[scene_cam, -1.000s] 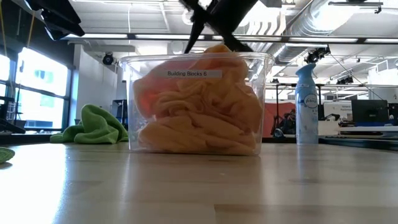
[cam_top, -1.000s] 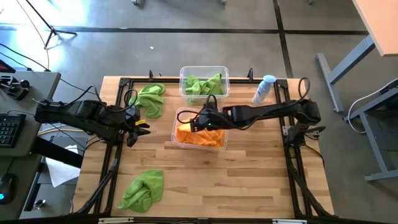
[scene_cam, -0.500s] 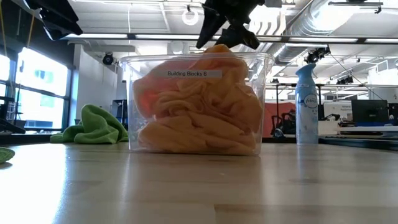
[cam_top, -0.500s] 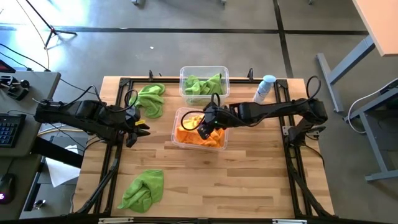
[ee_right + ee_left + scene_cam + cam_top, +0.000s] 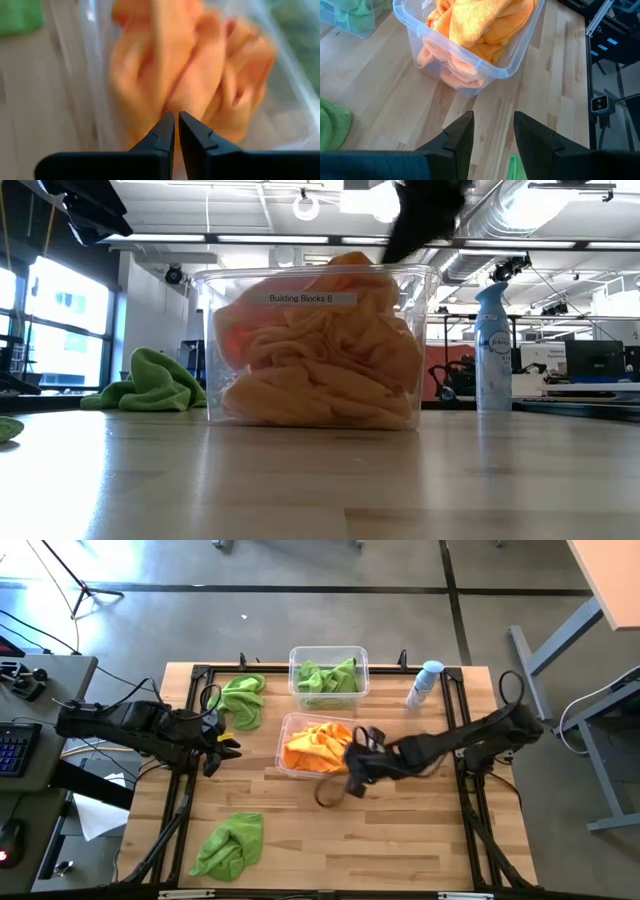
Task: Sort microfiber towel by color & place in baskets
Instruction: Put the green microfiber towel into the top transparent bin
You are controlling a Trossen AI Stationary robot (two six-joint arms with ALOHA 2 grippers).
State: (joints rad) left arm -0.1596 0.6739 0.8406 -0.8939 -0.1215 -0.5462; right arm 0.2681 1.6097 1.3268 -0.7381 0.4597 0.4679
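Orange microfiber towels fill the near basket; two green towels lie loose on the table. Right gripper hovers beside the basket, fingers nearly closed, empty; left gripper waits, fingers apart. Soft and light, each likely lifts best pinched at a raised fold.

Orange towels, green towels

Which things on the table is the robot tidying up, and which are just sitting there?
Part of the job:
- orange towels in the near basket
- green towels in the far basket
- two loose green towels on the table

Just sitting there:
- spray bottle
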